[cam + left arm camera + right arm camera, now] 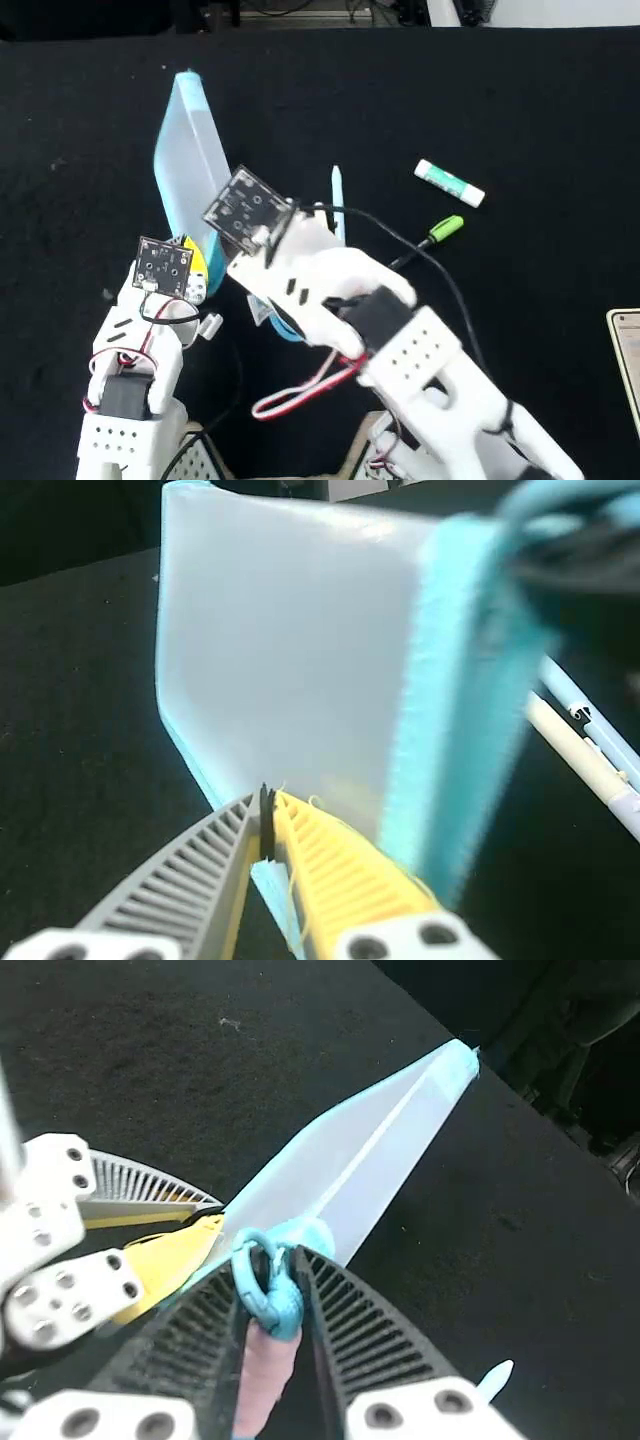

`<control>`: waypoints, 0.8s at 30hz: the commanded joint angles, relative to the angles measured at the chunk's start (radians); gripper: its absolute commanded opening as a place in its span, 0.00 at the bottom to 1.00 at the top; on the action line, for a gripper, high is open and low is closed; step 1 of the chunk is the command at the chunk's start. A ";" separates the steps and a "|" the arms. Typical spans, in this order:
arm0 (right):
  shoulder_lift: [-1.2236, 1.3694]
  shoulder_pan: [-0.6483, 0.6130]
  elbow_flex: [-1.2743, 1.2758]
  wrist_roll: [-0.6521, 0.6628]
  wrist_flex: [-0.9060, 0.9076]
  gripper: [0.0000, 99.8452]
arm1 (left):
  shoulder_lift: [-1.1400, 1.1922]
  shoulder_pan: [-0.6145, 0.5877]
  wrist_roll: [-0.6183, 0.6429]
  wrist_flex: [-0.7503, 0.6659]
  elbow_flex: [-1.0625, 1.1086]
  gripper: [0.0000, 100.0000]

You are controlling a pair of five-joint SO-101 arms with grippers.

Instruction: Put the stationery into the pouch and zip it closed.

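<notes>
The pouch [190, 165] is pale blue and translucent, held up on edge over the black table left of centre. My left gripper [265, 802], with one grey and one yellow finger, is shut on the pouch's [290, 650] near corner, beside the blue zipper band [455, 720]. My right gripper [270, 1257] is shut on the blue zipper pull ring [266, 1295] at the near end of the pouch [370, 1160]. A light blue pen [337, 200], a green highlighter [441, 231] and a white-and-green glue stick [450, 183] lie on the table to the right of the pouch.
The right arm [400, 350] crosses the table's near centre, with a black cable and red-white wires trailing from it. A pale flat object [627, 350] lies at the right edge. Two pale pens [590, 755] lie just beside the pouch.
</notes>
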 commanded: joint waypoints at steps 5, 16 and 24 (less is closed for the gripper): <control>-0.077 0.002 0.059 0.058 0.012 0.01 | -0.006 -0.122 -0.006 -0.040 0.024 0.03; -0.082 0.003 0.176 0.167 -0.118 0.01 | -0.006 -0.349 0.192 -0.129 0.024 0.03; -0.082 0.002 0.194 0.167 -0.118 0.01 | -0.005 -0.334 0.272 -0.157 0.024 0.03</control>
